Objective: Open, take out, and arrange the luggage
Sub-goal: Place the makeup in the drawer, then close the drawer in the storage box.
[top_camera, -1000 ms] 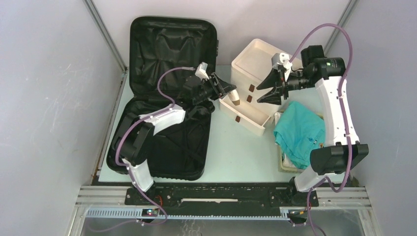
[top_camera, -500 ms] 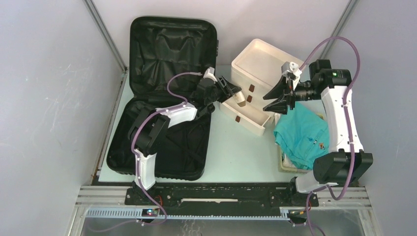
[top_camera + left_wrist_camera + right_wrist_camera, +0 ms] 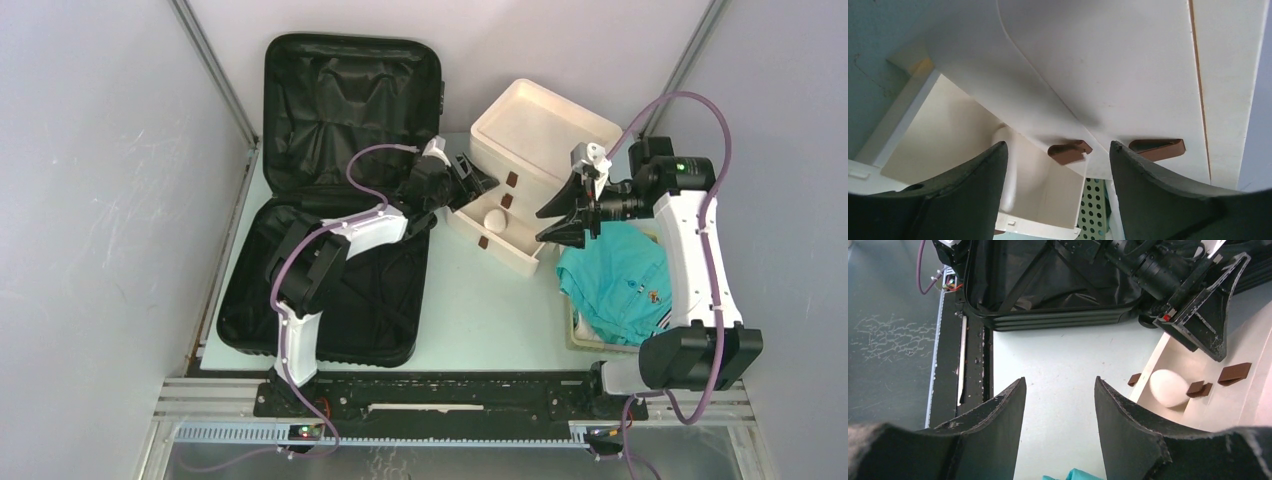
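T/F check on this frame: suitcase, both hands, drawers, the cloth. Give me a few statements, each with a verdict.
1. The suitcase is open, its lid up against the back wall. True.
2. The left hand holds the white oval thing. False: the hand is open and empty; the white oval thing lies in the pulled-out drawer.
3. The right hand is open and holds nothing. True.
4. The teal cloth lies in the suitcase. False: it lies on the right, near the drawer box, outside the suitcase.
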Tool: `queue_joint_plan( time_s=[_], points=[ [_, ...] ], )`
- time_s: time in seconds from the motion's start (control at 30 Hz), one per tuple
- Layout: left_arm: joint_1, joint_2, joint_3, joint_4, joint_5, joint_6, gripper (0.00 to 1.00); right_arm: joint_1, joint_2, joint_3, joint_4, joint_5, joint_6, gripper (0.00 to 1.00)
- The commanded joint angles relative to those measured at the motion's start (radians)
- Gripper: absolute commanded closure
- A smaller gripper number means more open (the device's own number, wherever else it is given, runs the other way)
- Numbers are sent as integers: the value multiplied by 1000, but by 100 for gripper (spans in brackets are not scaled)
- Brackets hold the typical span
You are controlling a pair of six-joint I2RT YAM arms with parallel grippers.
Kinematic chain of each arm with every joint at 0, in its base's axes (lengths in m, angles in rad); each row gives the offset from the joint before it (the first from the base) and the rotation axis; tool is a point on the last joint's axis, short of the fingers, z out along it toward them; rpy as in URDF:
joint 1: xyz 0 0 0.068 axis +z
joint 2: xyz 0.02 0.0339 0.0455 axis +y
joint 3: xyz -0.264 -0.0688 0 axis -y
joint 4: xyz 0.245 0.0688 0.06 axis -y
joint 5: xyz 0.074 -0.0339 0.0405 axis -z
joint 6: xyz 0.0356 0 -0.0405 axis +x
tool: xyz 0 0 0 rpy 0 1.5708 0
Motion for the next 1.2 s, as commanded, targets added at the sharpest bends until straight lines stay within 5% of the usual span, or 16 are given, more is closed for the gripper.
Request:
queue_joint_plan(
  time_s=[0.0, 0.23, 0.6, 0.9, 1.17],
  points=[
    [-4, -79, 52, -7, -23, 55, 22, -5, -42, -21, 20, 12, -11, 39],
    [-2, -270, 28, -90, -44, 304, 25, 23, -66, -81, 42, 88, -21, 40],
    [2, -727, -175, -318, -177, 889, 25, 272, -53, -143, 157, 315, 51, 42],
    [47, -1129, -376, -486, -345, 1008, 6, 482, 13, -171, 414, 542, 361, 49],
    [53, -1382, -482, -717, -362, 1122, 0, 558, 70, -192, 546, 698, 554, 74]
  ],
)
